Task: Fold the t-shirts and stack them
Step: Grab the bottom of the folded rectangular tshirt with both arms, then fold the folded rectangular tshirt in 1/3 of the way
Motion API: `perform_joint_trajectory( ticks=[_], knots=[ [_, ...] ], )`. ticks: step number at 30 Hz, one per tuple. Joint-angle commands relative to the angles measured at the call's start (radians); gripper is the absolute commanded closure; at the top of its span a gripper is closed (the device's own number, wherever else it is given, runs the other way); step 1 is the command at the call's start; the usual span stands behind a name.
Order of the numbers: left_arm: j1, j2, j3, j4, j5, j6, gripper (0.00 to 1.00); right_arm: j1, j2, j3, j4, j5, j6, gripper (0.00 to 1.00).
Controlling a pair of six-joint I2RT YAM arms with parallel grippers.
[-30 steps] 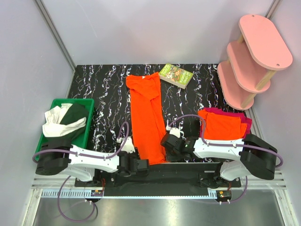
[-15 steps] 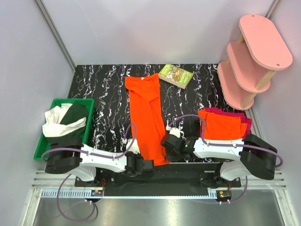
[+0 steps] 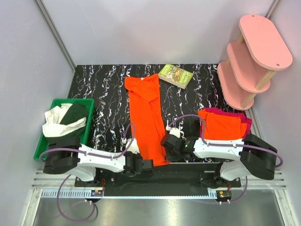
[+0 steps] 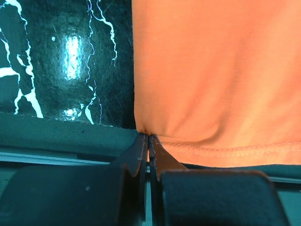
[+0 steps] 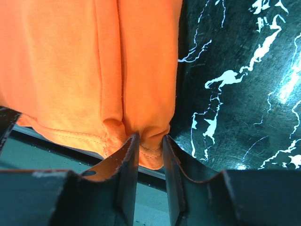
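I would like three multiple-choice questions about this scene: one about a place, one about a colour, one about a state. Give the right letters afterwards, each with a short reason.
1. Where is the book?
A. Near the table's far edge, right of the long orange shirt
B. At the near edge, beside the left arm
C. On the long orange shirt

2. What colour is the shirt under the folded orange shirt?
A. White
B. Magenta
C. Blue

3. How are the left fingers?
A. Open above the table
B. Shut on the book
C. Shut on the long orange shirt's near corner

Answers: 1 A, the top view shows it there. 2 B, the magenta shirt's edge sticks out beneath. 3 C, the left wrist view shows them pinching the hem corner.
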Motion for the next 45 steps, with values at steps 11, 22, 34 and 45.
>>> perform_joint_trajectory(
  ticks=[11,22,34,45],
  knots=[
    [0.007,-0.067,0.044,-0.065,-0.072,0.029,1.0,0.006,0.01,-0.028,-0.036,0.025,0.006,1.0],
    [0.006,-0.136,0.164,-0.193,-0.173,0.055,1.0,0.008,-0.104,0.047,-0.11,0.091,-0.015,1.0],
    [0.007,-0.222,0.221,-0.366,-0.24,-0.028,1.0,0.006,-0.118,0.228,-0.191,0.145,-0.084,1.0],
    [0.163,-0.273,0.32,-0.46,-0.349,0.085,1.0,-0.115,-0.019,0.403,-0.213,0.194,-0.208,1.0]
  ],
)
